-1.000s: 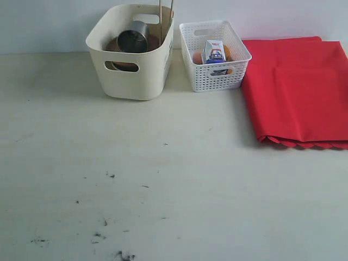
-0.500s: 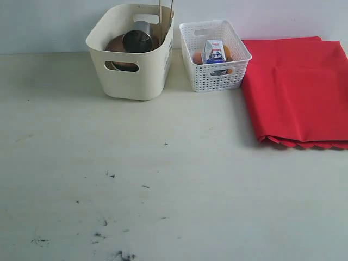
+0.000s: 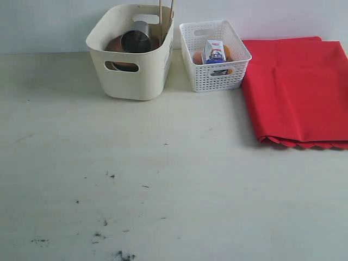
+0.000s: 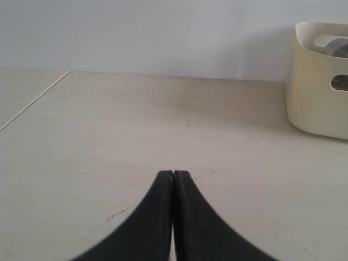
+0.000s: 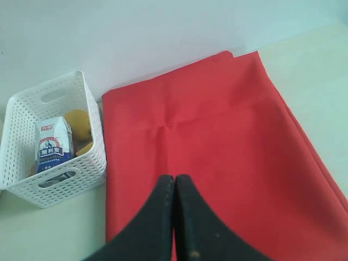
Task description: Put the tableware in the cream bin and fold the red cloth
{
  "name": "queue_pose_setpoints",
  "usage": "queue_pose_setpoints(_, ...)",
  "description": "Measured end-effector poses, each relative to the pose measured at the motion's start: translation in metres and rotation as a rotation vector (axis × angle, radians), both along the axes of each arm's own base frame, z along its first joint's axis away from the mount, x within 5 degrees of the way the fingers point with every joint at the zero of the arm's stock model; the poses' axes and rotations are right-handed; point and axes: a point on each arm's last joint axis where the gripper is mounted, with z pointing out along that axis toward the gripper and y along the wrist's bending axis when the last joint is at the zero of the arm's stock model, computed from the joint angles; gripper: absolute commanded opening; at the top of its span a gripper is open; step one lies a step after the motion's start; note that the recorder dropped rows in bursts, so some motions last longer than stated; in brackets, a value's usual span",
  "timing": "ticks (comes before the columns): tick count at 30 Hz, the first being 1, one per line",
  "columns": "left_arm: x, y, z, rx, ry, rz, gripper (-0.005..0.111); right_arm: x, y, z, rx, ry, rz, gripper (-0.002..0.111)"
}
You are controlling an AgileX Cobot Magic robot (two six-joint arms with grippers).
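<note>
Spreading over the right rear of the pale bench (image 3: 174,179), the red cloth (image 3: 299,92) lies folded flat, its scalloped edge nearest the exterior camera. The cream bin (image 3: 130,76) stands at the left rear holding the brown plate (image 3: 112,45), the steel cup (image 3: 134,39) on its side and upright wooden chopsticks (image 3: 160,16), while the white lattice basket (image 3: 215,76) sits between bin and cloth. Both tools are pinched fully together and empty: the left tool (image 4: 173,179) over bare bench, the right tool (image 5: 174,182) above the cloth.
</note>
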Motion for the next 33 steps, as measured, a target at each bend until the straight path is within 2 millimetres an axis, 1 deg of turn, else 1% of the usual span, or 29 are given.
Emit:
queue_pose_setpoints(25,0.0,0.0,-0.002,-0.006,0.017,0.002,0.003,0.0,0.0,0.0,0.0,0.0,0.0,0.0)
queue_pose_setpoints(28,0.0,0.0,-0.002,-0.006,0.017,0.002,0.003,0.0,0.0,0.0,0.035,-0.004,-0.018,0.0)
queue_pose_setpoints(30,0.0,0.0,-0.002,-0.006,0.017,0.002,0.003,-0.002,0.0,0.001,0.06,0.003,-0.035,0.0)
queue_pose_setpoints(33,0.0,0.0,-0.002,-0.006,0.017,0.002,0.003,-0.012,0.002,-0.002,0.065,0.089,-0.055,0.0)
